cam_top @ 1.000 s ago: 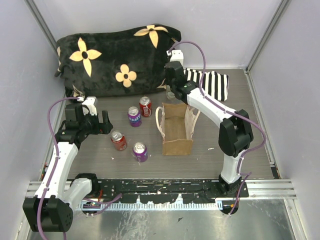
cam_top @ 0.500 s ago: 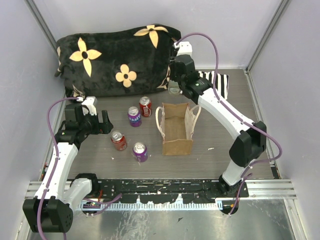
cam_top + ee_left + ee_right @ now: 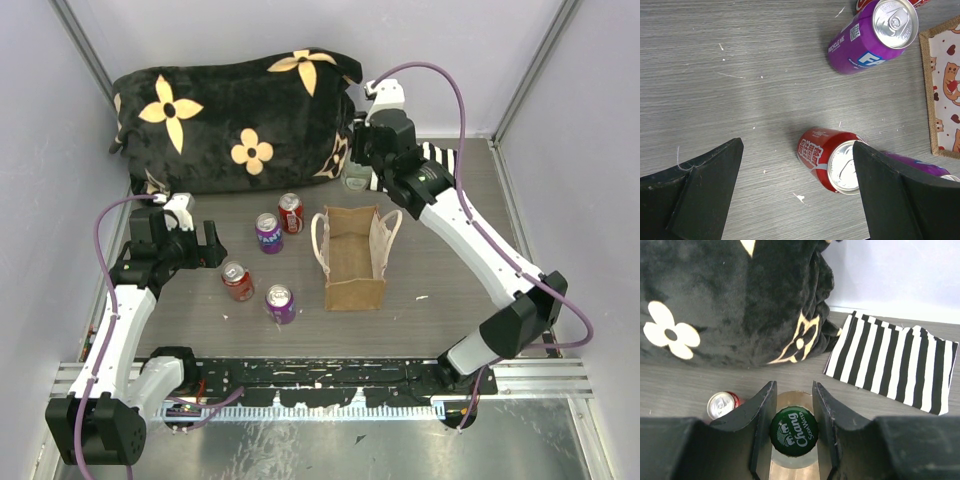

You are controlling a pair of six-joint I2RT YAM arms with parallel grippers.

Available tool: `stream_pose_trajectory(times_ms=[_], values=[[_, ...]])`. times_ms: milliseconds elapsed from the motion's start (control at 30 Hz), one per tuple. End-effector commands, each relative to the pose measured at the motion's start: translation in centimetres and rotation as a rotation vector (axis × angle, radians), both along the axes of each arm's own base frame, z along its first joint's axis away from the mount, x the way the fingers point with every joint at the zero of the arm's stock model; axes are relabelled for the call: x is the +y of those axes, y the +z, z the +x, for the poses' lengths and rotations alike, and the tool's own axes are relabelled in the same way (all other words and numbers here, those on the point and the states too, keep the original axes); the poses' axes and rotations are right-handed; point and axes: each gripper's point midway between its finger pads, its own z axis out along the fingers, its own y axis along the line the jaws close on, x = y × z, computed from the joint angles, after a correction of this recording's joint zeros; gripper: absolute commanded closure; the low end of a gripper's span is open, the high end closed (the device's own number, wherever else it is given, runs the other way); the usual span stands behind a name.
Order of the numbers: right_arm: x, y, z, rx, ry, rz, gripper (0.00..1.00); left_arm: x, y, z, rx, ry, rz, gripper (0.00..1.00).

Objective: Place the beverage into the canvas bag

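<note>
The beverage, a clear glass bottle with a green Chang cap (image 3: 794, 434), sits between my right gripper's (image 3: 794, 387) fingers, which are shut on its neck. In the top view the right gripper (image 3: 362, 168) holds the bottle (image 3: 357, 183) just behind the canvas bag (image 3: 352, 262), a small tan tote with cream handles, standing open. The bag's rim also shows in the left wrist view (image 3: 927, 90). My left gripper (image 3: 213, 246) is open and empty left of the bag, hovering over a red can (image 3: 832, 160).
Several cans stand left of the bag: a red one (image 3: 290, 212), a purple one (image 3: 267, 232), a red one (image 3: 238, 281), a purple one (image 3: 280, 303). A black flowered cushion (image 3: 230, 115) lies at the back. A striped cloth (image 3: 435, 165) lies back right.
My right arm has stretched out and carried the bottle a little to the right and up, near the bag's back edge. The left arm has not moved.
</note>
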Motion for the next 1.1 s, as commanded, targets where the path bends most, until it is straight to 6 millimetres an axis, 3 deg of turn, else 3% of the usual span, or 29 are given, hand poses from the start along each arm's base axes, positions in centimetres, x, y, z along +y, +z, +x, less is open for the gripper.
stream_pose_trajectory(times_ms=[0,233,467,1067], values=[[0.1,7.7,-3.6,-0.179,0.045,0.139,0.99,-0.1,0.9,0.4,-0.030,0.000,-0.015,0.02],[1.0,5.4,-7.2,-0.137,0.065,0.110,0.99,-0.2,0.9,0.3,-0.028,-0.001,-0.017,0.02],[1.1,1.5,-8.7,-0.080,0.062,0.097,0.99,-0.2,0.7,0.3,-0.022,0.000,-0.018,0.02],[2.9,-4.1,-6.9,-0.041,0.047,0.086,0.99,-0.2,0.5,0.4,-0.014,0.000,-0.019,0.02]])
